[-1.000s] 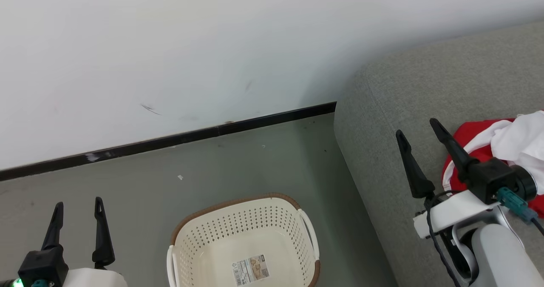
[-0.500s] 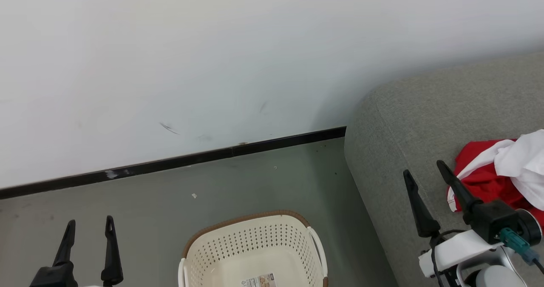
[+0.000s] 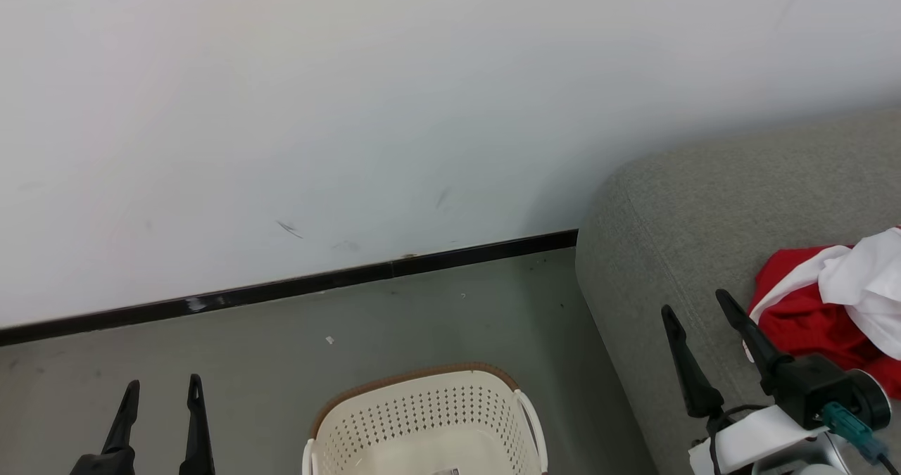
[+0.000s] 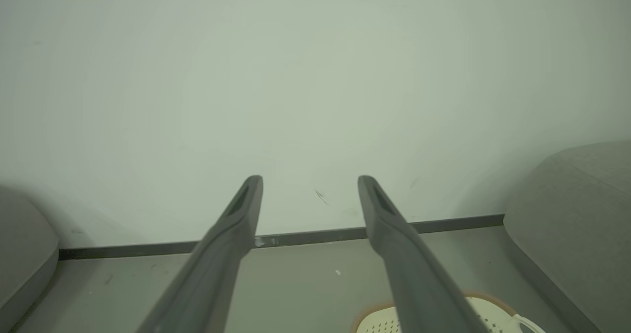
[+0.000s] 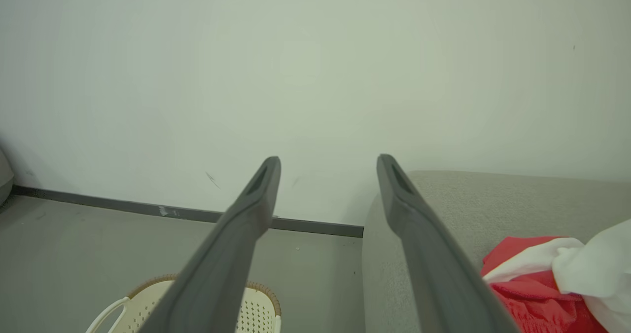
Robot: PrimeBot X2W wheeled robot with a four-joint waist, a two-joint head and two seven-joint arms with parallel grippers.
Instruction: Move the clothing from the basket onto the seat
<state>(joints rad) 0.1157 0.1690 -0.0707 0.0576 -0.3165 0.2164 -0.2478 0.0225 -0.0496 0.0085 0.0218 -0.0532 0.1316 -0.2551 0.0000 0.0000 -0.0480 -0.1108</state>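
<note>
Bright red white-lined clothing [image 3: 802,320] heaped on grey woven-fabric seat [image 3: 704,193], just right of right jaws.
Holds both pairs of jaws apart, empty; finds no garment in visible part of cream-white perforated plastic basket [image 3: 422,412].

Edges and fingers cutting things short

The head view's bottom edge is slicing across the basket [image 3: 422,419], leaving most of its floor out and its label [image 3: 448,471] as an unreadable sliver; the same edge is cutting the left pincer [image 3: 163,382] off just below its fingers [image 3: 197,419]. The clothing [image 3: 802,320] is running off the right edge, its near hem slipping behind the right pincer [image 3: 693,302], so counting the garments is proving impossible. The seat [image 3: 704,200] is running out right and below. In both wrist views one of the fingers is covering part of the basket.
</note>
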